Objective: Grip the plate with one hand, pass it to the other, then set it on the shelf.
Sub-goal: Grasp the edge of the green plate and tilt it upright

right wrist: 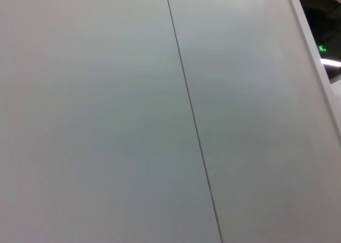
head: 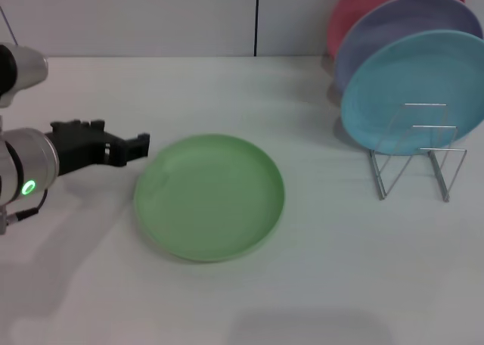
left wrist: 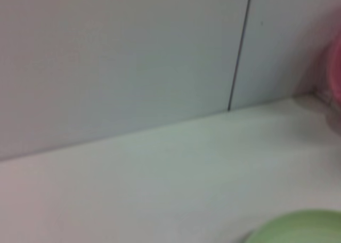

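standing over the head view, nothing of the job looks done yet: the plate lies flat on the worktop, roughly at its middle and a little toward the left edge, untouched. the left gripper hovers level just beside the plate's left rim, apart from it, and whether its jaws are spread or pressed together i cannot tell from here. the shelf stands toward the far right corner, with a sky-blue plate upright in it, a lavender plate behind that and a pink plate at the back; the front slots look free. so the grip, the handover and the placing all seem left to do. the right gripper is nowhere in this view.

the left wrist view adds only a sliver of the plate's rim, bare worktop, the wall seam behind and a pink blur at one side; no jaws show.

the right wrist view shows just a plain wall panel with a seam, which suggests that arm is parked away from the worktop.
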Robot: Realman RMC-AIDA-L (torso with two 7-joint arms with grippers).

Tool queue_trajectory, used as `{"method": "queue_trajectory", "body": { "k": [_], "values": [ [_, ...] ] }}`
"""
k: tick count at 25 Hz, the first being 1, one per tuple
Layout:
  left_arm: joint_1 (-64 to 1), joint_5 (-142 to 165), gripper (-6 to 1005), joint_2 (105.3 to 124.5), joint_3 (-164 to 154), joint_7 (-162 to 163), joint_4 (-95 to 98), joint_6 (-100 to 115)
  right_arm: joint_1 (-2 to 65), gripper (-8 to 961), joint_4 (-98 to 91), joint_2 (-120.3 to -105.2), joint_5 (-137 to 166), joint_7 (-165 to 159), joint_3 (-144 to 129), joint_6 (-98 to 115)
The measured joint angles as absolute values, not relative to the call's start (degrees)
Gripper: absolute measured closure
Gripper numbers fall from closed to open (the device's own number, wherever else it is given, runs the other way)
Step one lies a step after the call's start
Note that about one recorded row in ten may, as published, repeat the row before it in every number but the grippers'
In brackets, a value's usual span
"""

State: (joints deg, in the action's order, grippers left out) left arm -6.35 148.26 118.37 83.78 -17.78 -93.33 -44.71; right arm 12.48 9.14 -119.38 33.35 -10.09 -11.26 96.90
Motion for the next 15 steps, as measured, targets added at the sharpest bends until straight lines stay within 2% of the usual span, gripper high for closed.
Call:
{"method": "queue_trajectory", "body": {
  "k": [15],
  "values": [
    [-13.19,149.57,236,118.49,83.64,-15.85,-81.56,-46.31,12.95,163,9.14,-119.34,33.5,-10.11,-11.34,96.53]
  ]
}}
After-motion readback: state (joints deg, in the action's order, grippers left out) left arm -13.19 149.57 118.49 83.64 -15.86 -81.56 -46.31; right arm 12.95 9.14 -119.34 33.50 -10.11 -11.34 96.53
